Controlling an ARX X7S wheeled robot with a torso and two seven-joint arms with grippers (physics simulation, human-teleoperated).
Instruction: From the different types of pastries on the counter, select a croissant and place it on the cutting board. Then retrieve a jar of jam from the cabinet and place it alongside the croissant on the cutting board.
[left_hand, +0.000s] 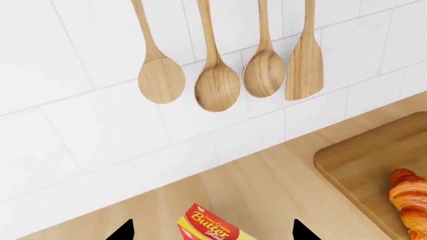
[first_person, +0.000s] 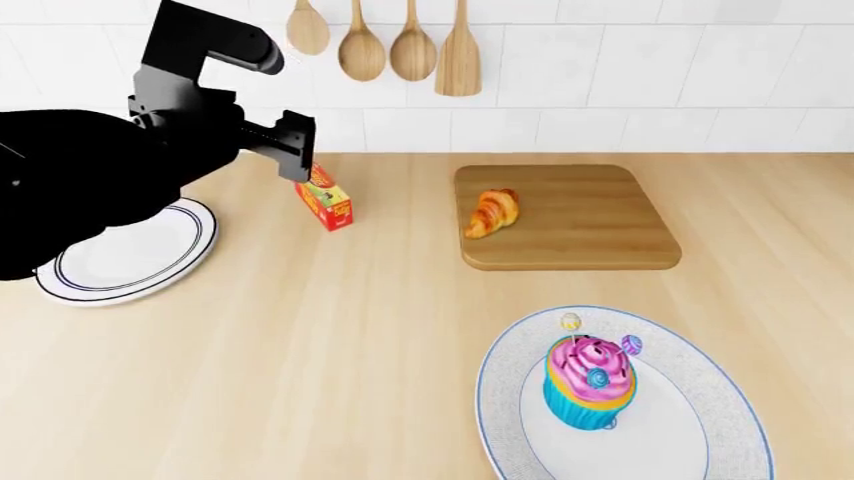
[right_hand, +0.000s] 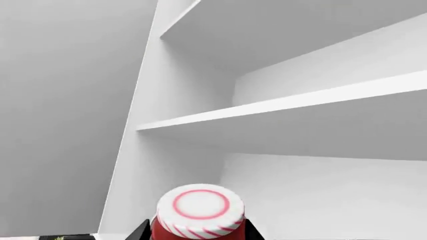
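The golden-brown croissant (first_person: 493, 212) lies on the left part of the wooden cutting board (first_person: 587, 215), which rests on the beige counter (first_person: 334, 340). The left wrist view also catches the croissant (left_hand: 408, 201) and the cutting board (left_hand: 363, 160) at its edge. My left gripper (first_person: 296, 152) hovers open over a red and yellow butter box (left_hand: 208, 226), its fingertips (left_hand: 123, 231) wide on either side. Inside the white cabinet (right_hand: 180, 100), my right gripper (right_hand: 197, 234) is shut on the jar of jam (right_hand: 200, 209), which has dark red contents and a white red-striped lid. A pink-frosted cupcake (first_person: 587, 382) stands on the near plate (first_person: 727, 420).
Several wooden spoons and a spatula (first_person: 458, 50) hang on the tiled wall behind the board. A second black-rimmed plate (first_person: 147, 255) lies at the left under my left arm. Cabinet shelves (right_hand: 300, 105) run above the jar. The right arm is out of the head view.
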